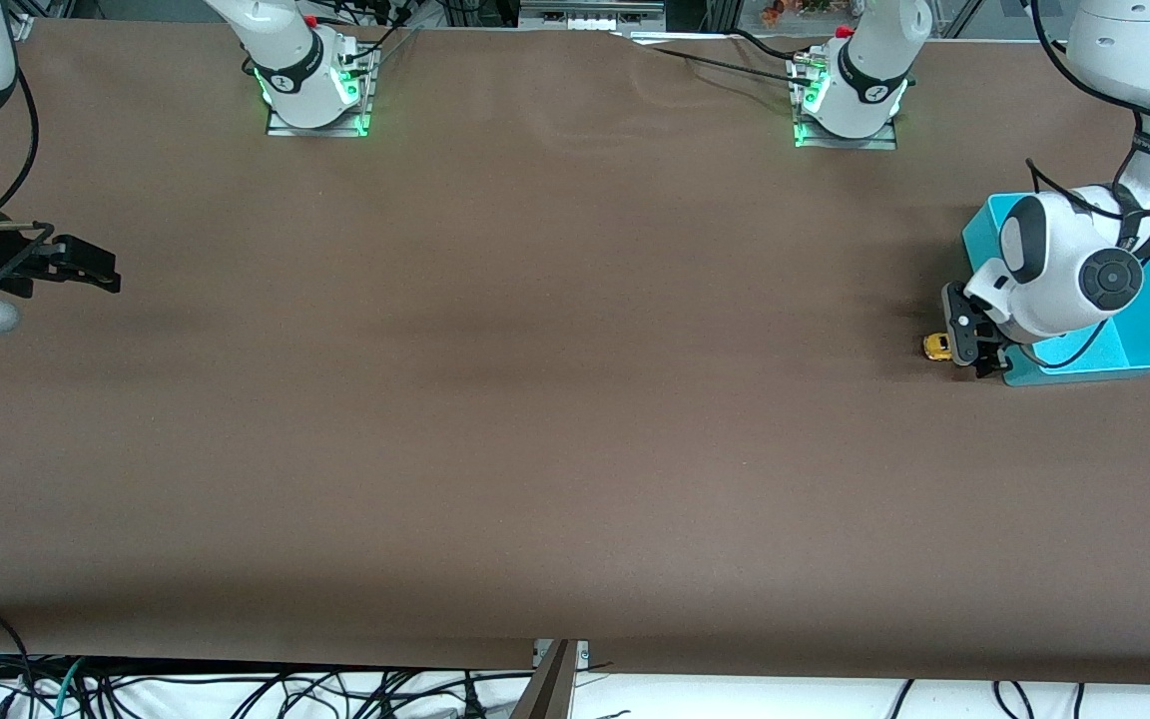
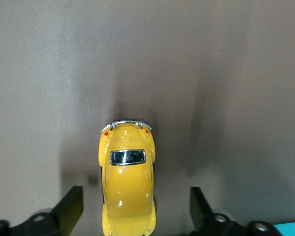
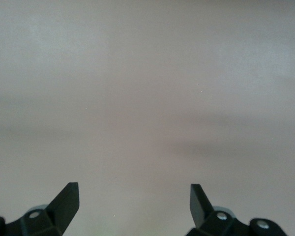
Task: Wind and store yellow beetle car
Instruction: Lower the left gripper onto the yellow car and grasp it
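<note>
The yellow beetle car (image 1: 937,346) stands on its wheels on the brown table, just beside the turquoise bin (image 1: 1149,320), on the side toward the right arm's end. My left gripper (image 1: 969,345) is down at the car and open. In the left wrist view the yellow beetle car (image 2: 128,182) sits between the two black fingers (image 2: 71,206), with a gap on each side and nothing touching it. My right gripper (image 1: 86,265) waits at the right arm's end of the table; the right wrist view shows that gripper (image 3: 134,194) open over bare table.
The left arm's white wrist hangs over the bin and hides much of its inside. Both arm bases (image 1: 317,95) stand along the table's edge farthest from the front camera. Brown table (image 1: 535,399) stretches between the two grippers.
</note>
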Robot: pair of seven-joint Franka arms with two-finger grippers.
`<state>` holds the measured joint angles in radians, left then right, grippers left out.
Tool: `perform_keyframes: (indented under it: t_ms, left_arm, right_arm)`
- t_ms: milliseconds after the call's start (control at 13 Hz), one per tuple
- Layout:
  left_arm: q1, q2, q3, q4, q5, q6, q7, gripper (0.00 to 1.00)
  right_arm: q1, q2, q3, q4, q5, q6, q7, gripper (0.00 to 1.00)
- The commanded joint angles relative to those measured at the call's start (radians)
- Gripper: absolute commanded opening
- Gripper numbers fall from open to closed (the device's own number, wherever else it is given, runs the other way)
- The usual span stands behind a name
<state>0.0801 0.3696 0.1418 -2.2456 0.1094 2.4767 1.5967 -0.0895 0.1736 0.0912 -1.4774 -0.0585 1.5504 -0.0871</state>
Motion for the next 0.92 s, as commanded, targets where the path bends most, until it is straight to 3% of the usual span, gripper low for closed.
perform_keyframes:
  t_ms: [0,154,385,846]
  left_arm:
    - [0.001,0.011,0.002,0.014,-0.029,0.007,0.025,0.12]
    - [0.001,0.012,0.001,0.014,-0.043,0.005,0.023,0.00]
    - [-0.008,-0.038,0.001,0.020,-0.043,-0.019,0.029,0.00]
    - [-0.100,-0.294,-0.002,0.110,-0.042,-0.344,0.025,0.00]
  right_arm:
    - [-0.003,-0.005,-0.001,0.002,0.014,-0.003,0.007,1.00]
    - [-0.003,-0.005,-0.001,0.002,0.014,-0.003,0.007,1.00]
    - [-0.003,-0.005,-0.001,0.002,0.012,-0.001,0.006,1.00]
    - [-0.003,-0.005,-0.001,0.002,0.014,0.000,0.004,1.00]
